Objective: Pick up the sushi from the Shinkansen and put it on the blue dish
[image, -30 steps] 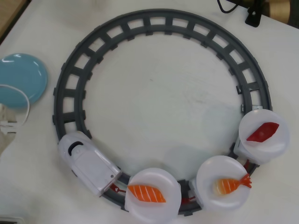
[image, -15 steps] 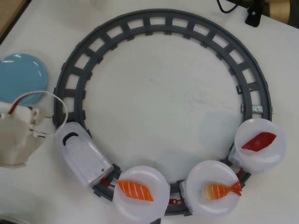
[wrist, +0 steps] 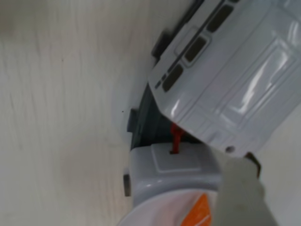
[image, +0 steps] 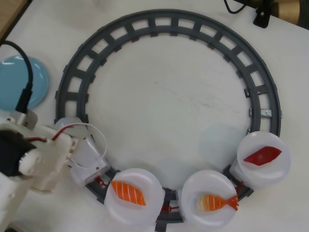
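Observation:
The sushi (image: 128, 192), an orange salmon piece with white stripes, lies on the first white plate (image: 145, 212) behind the Shinkansen (image: 86, 157), at the track's lower left in the overhead view. My gripper (image: 65, 157) hangs over the white train and partly hides it. In the wrist view the train body (wrist: 225, 84) fills the upper right. An orange corner of the sushi (wrist: 200, 212) shows at the bottom, with one white finger (wrist: 240, 190) beside it. The frames do not show how the jaws stand. The blue dish (image: 12, 82) is at the far left, crossed by a black cable.
The grey circular track (image: 169, 19) rings the table's middle. Two more white plates ride on it, one with an orange shrimp piece (image: 217, 202) and one with a dark-red piece (image: 262, 155). A black cable (image: 26, 82) runs over the dish to my arm.

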{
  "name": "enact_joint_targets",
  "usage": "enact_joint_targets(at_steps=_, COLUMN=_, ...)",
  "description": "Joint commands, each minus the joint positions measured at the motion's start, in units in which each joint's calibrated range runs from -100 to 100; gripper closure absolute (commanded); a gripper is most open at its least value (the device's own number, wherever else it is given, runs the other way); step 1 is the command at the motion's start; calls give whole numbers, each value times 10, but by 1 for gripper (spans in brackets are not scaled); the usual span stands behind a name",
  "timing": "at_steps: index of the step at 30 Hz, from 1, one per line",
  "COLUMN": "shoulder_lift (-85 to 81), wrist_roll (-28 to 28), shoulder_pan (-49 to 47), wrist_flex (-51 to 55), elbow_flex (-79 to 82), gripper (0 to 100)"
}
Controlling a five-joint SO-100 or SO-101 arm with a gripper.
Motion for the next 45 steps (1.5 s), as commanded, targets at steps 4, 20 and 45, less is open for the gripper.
enact_joint_targets(at_steps=4, shoulder_lift=-2, wrist_roll=-1, shoulder_pan=81, wrist_flex=11, elbow_flex=5, gripper=75)
enact_joint_targets(at_steps=20, shoulder_lift=18, wrist_roll=-1, shoulder_pan=103, wrist_flex=-45, elbow_flex=127, gripper=75)
enact_joint_targets(at_steps=45, shoulder_lift=128, wrist_roll=-2, shoulder_pan=113, wrist_flex=-64, elbow_flex=-37, gripper=97)
